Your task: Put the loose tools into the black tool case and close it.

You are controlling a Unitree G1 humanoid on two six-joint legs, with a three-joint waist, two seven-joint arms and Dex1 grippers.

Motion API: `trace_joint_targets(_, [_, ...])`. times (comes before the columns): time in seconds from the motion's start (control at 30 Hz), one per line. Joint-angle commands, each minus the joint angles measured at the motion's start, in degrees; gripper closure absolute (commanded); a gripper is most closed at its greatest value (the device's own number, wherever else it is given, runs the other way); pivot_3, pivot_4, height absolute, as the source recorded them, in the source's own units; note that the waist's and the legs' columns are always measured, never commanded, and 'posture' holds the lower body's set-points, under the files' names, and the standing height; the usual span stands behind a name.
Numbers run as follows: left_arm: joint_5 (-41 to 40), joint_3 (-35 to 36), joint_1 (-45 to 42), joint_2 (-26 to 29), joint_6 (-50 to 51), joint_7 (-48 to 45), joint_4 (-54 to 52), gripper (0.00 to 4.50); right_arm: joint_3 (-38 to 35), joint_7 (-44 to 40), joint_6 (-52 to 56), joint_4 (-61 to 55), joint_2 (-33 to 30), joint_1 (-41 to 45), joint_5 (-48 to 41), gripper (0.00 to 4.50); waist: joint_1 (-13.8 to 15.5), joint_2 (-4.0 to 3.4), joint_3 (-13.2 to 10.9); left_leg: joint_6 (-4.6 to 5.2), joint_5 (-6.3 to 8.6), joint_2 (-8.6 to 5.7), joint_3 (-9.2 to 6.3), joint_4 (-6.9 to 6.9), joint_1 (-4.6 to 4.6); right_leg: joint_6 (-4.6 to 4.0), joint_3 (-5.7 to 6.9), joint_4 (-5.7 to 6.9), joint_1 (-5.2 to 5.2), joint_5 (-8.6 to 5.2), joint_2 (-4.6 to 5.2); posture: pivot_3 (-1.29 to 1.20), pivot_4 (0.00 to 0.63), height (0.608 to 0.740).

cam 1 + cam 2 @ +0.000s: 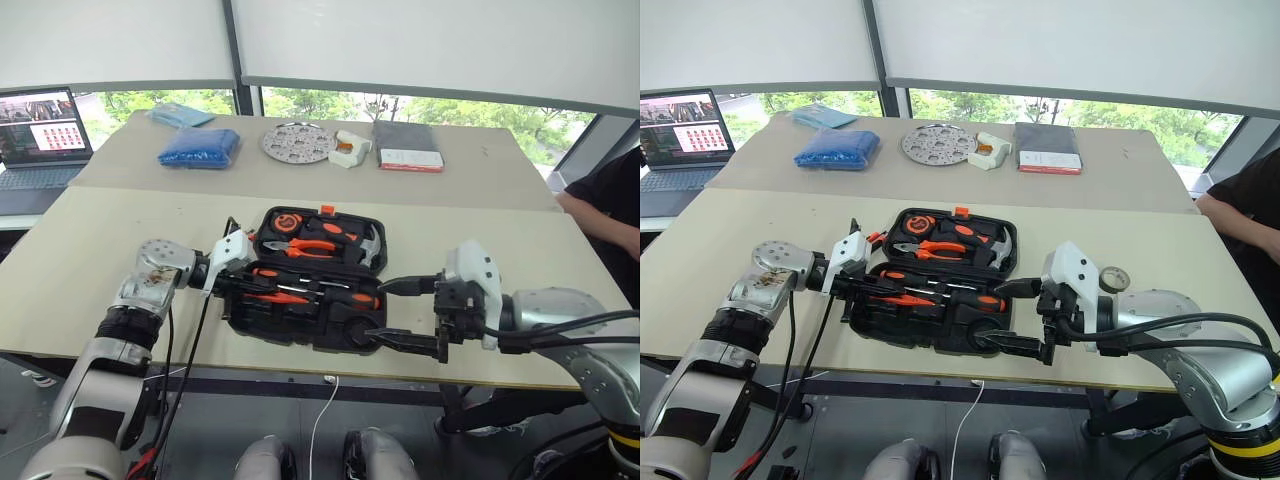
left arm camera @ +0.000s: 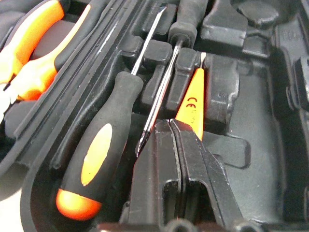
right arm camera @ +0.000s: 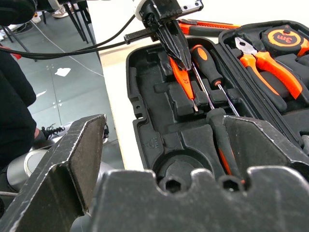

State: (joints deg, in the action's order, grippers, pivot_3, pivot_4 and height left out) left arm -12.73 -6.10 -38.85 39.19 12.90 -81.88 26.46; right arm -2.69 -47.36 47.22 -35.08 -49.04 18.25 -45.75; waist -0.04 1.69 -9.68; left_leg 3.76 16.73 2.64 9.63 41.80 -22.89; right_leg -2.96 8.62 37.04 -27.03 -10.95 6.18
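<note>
Left pincer [image 3: 176, 46], fingers nearly together over the slim orange tester screwdriver [image 3: 183, 82] seated in the black tool case [image 1: 300, 335]; right pincer [image 1: 405, 315] spread wide at three o'clock; utility knife [image 3: 210, 25] next.

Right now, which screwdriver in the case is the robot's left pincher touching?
The slim orange tester screwdriver. The left gripper sits right on it, while the two fatter orange-and-black screwdrivers lie beside it untouched.

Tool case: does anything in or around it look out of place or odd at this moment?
Yes: the utility knife seems to lie on the table just outside the open tool case, past its left end, not in a recess. The screwdrivers and the tester lie in their recesses. Nothing looks damaged or spilled.
</note>
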Motion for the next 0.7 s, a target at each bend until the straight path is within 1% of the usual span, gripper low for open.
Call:
trace_joint_targets(0.03, [-5.8,9.1,4.0,4.2,8.4,5.8,-11.9,2.60,0.5,-0.5,-1.0,1.5,0.9,3.3,0.6,0.00,-0.2,0.00,0.0,-0.01,-0.01,0.01,0.00,0.00,0.01,0.00,0.00,0.00,0.00,0.00,0.01,0.00,0.150,0.718])
trace_joint_targets(0.07, [-7.1,13.1,7.7,5.8,11.2,8.6,-16.0,2.22,1.5,-0.7,-1.7,2.8,1.7,4.8,1.4,0.00,-0.2,0.00,0.0,-0.01,-0.01,0.02,0.00,-0.01,0.02,0.00,-0.01,0.00,0.01,0.00,0.03,0.00,0.150,0.718])
trace_joint_targets(0.1, [-7.8,17.0,11.6,7.1,13.4,11.2,-19.5,1.95,2.3,-1.0,-2.4,4.1,2.4,6.2,2.1,0.00,-0.5,0.00,0.0,-0.01,-0.01,0.02,0.00,-0.01,0.03,0.00,0.00,0.00,0.02,0.00,0.04,0.00,0.150,0.718])
trace_joint_targets(0.17, [-8.6,23.5,19.0,9.1,16.1,15.1,-24.3,1.14,3.8,-1.8,-3.7,6.3,3.7,8.6,3.5,0.00,-1.1,-0.01,0.0,-0.02,0.00,0.03,0.01,-0.03,0.07,0.00,-0.10,-0.01,0.02,0.00,0.05,0.00,0.150,0.718])
trace_joint_targets(0.2, [-8.4,26.7,23.1,9.7,16.9,16.6,-26.3,0.84,4.6,-2.4,-4.5,7.6,4.3,9.9,4.5,0.00,-1.2,-0.02,0.0,-0.02,0.00,0.04,0.02,-0.05,0.12,0.00,-0.16,-0.01,0.03,0.00,0.06,0.00,0.150,0.718])
trace_joint_targets(0.27, [-8.1,30.8,29.3,10.7,18.0,19.2,-29.0,0.04,5.7,-3.5,-5.8,9.7,5.4,12.0,6.0,0.00,-1.0,-0.03,0.0,-0.06,-0.02,0.06,0.02,-0.09,0.15,0.00,-0.15,-0.01,0.03,-0.01,0.06,0.00,0.150,0.718])
trace_joint_targets(0.37, [-7.6,33.7,33.6,12.0,17.5,21.1,-28.9,0.01,6.8,-5.0,-7.0,12.0,6.6,14.1,7.4,0.00,-0.1,-0.03,0.0,-0.08,-0.01,0.07,0.01,-0.10,0.11,-0.01,-0.01,0.00,0.02,-0.01,0.12,0.00,0.150,0.718])
trace_joint_targets(0.4, [-7.6,33.5,33.6,12.7,17.2,21.2,-28.4,0.01,7.1,-5.5,-7.2,12.5,6.9,14.6,7.7,0.00,0.5,-0.03,0.0,-0.09,0.00,0.07,0.01,-0.10,0.09,-0.01,0.03,-0.02,0.00,-0.01,0.17,0.00,0.150,0.718])
trace_joint_targets(0.47, [-7.3,31.3,31.7,14.6,15.9,20.1,-26.3,0.01,7.5,-6.4,-7.7,13.4,7.3,15.3,8.3,0.00,1.1,-0.03,0.0,-0.54,0.26,0.04,-0.01,-0.09,0.06,-0.01,0.09,-0.02,-0.02,-0.01,0.27,0.00,0.150,0.718])
trace_joint_targets(0.57, [-5.3,25.2,24.2,17.0,14.6,18.5,-19.7,0.01,8.0,-7.1,-8.1,14.2,7.8,15.9,9.4,0.00,1.8,-0.04,0.0,-0.57,0.28,-0.03,-0.02,-0.09,0.00,0.02,0.10,-0.03,-0.04,0.01,0.32,0.00,0.150,0.718])
trace_joint_targets(0.67, [-0.6,17.0,11.5,16.1,13.0,19.0,-9.8,0.01,7.9,-6.9,-8.0,13.9,8.1,15.8,10.0,0.00,1.9,-0.04,0.0,-0.54,0.28,-0.07,0.01,-0.09,-0.02,0.04,0.08,-0.01,-0.03,0.03,0.25,0.00,0.150,0.718])
trace_joint_targets(0.7, [1.5,14.1,7.2,15.2,12.5,19.6,-5.8,0.01,7.7,-6.6,-7.8,13.3,8.2,15.4,10.1,0.00,1.8,-0.02,0.0,-0.51,0.25,-0.13,0.01,-0.09,-0.05,0.03,0.15,0.02,-0.02,0.02,0.05,0.00,0.150,0.718])
